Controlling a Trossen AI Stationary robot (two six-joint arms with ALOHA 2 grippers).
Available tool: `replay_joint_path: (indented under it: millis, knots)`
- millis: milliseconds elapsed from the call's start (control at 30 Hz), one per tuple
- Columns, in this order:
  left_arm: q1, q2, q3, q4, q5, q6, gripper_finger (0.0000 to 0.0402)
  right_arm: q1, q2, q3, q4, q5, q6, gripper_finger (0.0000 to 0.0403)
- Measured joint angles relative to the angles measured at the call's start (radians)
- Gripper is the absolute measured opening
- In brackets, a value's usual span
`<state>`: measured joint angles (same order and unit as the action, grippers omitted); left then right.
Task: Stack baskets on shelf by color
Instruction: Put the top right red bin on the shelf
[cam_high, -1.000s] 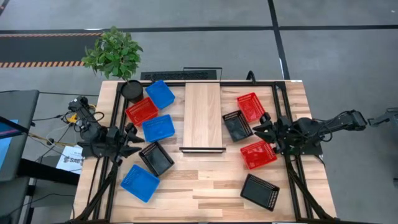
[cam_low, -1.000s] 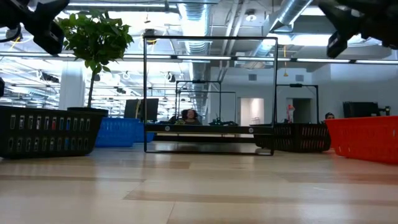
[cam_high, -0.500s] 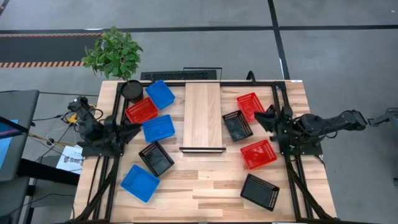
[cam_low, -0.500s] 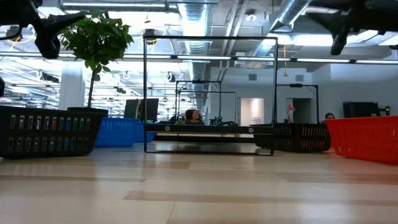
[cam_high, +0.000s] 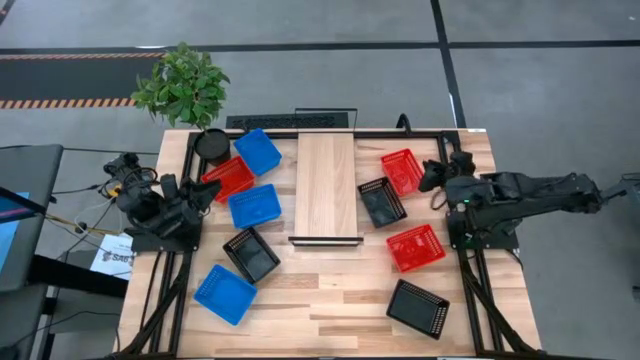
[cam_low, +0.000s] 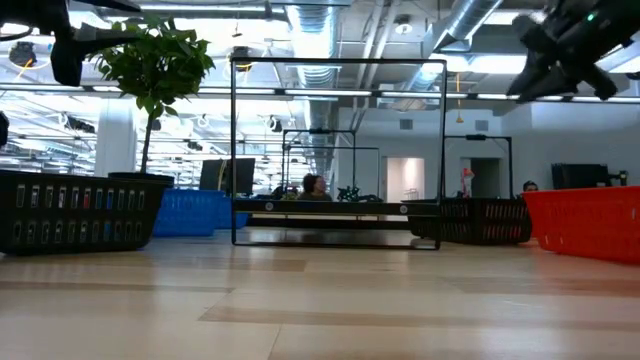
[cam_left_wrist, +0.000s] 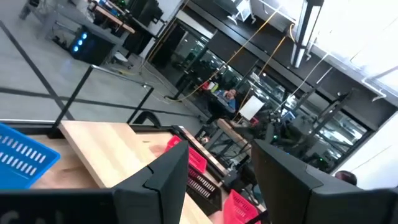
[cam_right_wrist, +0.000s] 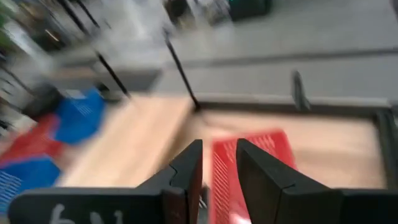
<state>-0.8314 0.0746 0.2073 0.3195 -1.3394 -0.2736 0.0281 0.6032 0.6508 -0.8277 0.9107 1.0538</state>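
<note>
I had the right gripper (cam_high: 432, 176), fingers slightly parted and empty, beside the far red basket (cam_high: 403, 170), the left gripper (cam_high: 205, 196), open and empty, over another red basket (cam_high: 230, 178), with the shelf (cam_high: 326, 185) bare between.

red baskets (cam_high: 403, 170) | blue baskets (cam_high: 255, 205) | black baskets (cam_high: 418, 308), all mesh-sided | pale wood shelf (cam_high: 325, 185), black frame | green plant (cam_high: 183, 83), black pot (cam_high: 212, 145) | dark arms
</note>
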Motion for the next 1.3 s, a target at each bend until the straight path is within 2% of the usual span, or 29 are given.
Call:
replay_joint_path:
  millis: [167,300,400,500,667,733,867,1300]
  knots:
    - [0.000,0.000,0.000,0.000,0.047,-0.007,0.0167,-0.155,0.129,0.003,-0.035,-0.188,0.034,0.0122]
    - [0.000,0.000,0.000,0.000,0.069,-0.055,0.0167,-0.291,0.216,0.004,-0.034,-0.250,0.024,0.0124]
    - [0.000,0.000,0.000,0.000,0.114,-0.084,0.0167,-0.386,0.258,0.004,-0.031,-0.283,-0.044,0.0133]
    - [0.000,0.000,0.000,0.000,0.129,-0.092,0.0167,-0.464,0.293,0.004,-0.015,-0.349,-0.097,0.0156]
    - [0.000,0.000,0.000,-0.006,0.132,-0.073,0.0167,-0.568,0.326,0.005,0.065,-0.527,-0.250,0.0219]
    - [0.000,0.000,0.000,-0.027,0.135,-0.071,0.0167,-0.604,0.340,0.005,0.069,-0.565,-0.274,0.0240]
    - [0.000,0.000,0.000,-0.075,0.136,-0.089,0.0167,-0.659,0.396,0.005,0.061,-0.572,-0.302,0.0254]
    - [0.000,0.000,0.000,-0.123,0.094,-0.134,0.0167,-0.761,0.630,0.005,0.087,-0.571,-0.331,0.0255]
